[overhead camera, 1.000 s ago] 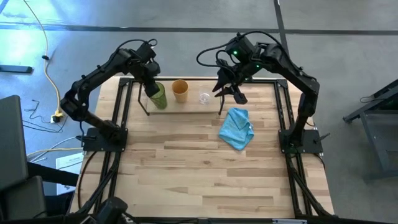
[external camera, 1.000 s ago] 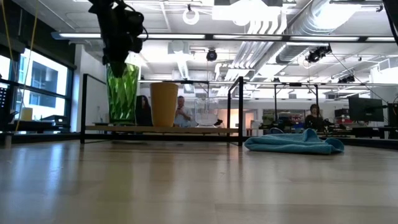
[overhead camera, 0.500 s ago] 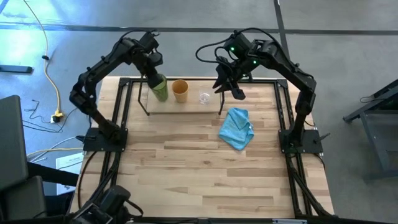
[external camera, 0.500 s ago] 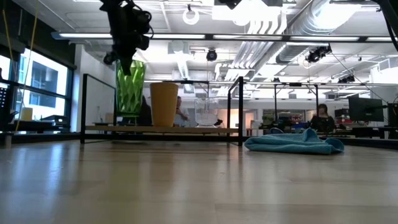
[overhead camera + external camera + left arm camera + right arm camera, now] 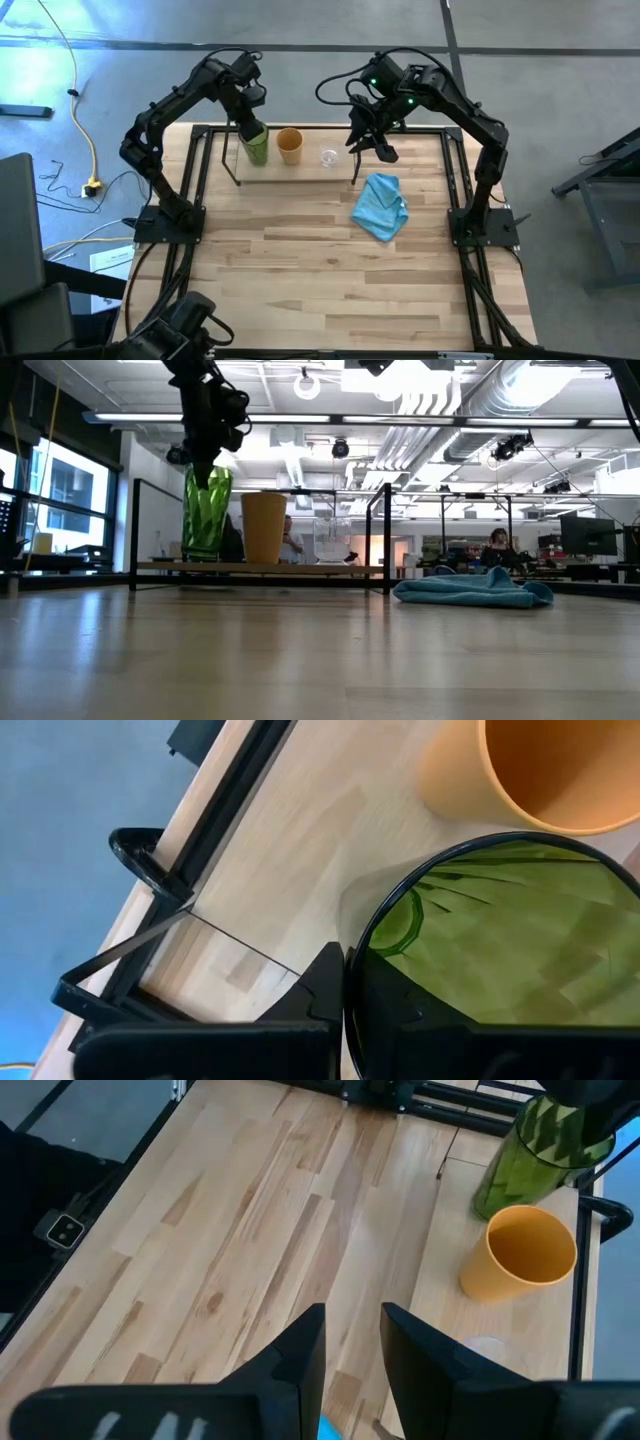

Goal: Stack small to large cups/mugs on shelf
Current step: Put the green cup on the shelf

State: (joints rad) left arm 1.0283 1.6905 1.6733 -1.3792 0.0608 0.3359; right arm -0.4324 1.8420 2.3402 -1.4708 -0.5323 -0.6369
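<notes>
A tall green cup [image 5: 256,146] is held at the left end of the shelf [image 5: 305,172], under my left gripper [image 5: 247,118], which is shut on it. To its right an orange-tan cup [image 5: 290,145] stands on its base on the shelf board [image 5: 300,568]. A small clear glass cup [image 5: 332,540] stands farther right. My right gripper [image 5: 377,147] hangs open above the shelf's right end with nothing between its fingers [image 5: 305,1342]. My left gripper pinches the green cup's wall at its rim [image 5: 347,982], one finger outside [image 5: 322,992] and one inside the cup. The fingers come from above, pointing down. The cup hangs about upright below them; whether its base [image 5: 203,556] touches the shelf board I cannot tell.
A light blue cloth [image 5: 381,206] lies crumpled on the table just in front of the shelf's right end. Black rod uprights [image 5: 386,538] frame the shelf. The near half of the wooden table [image 5: 330,290] is bare wood.
My left gripper has carried the green cup a little toward the table's far edge and toward the orange-tan cup. The cup rose clear of the shelf board on the way and has come back down near it.
</notes>
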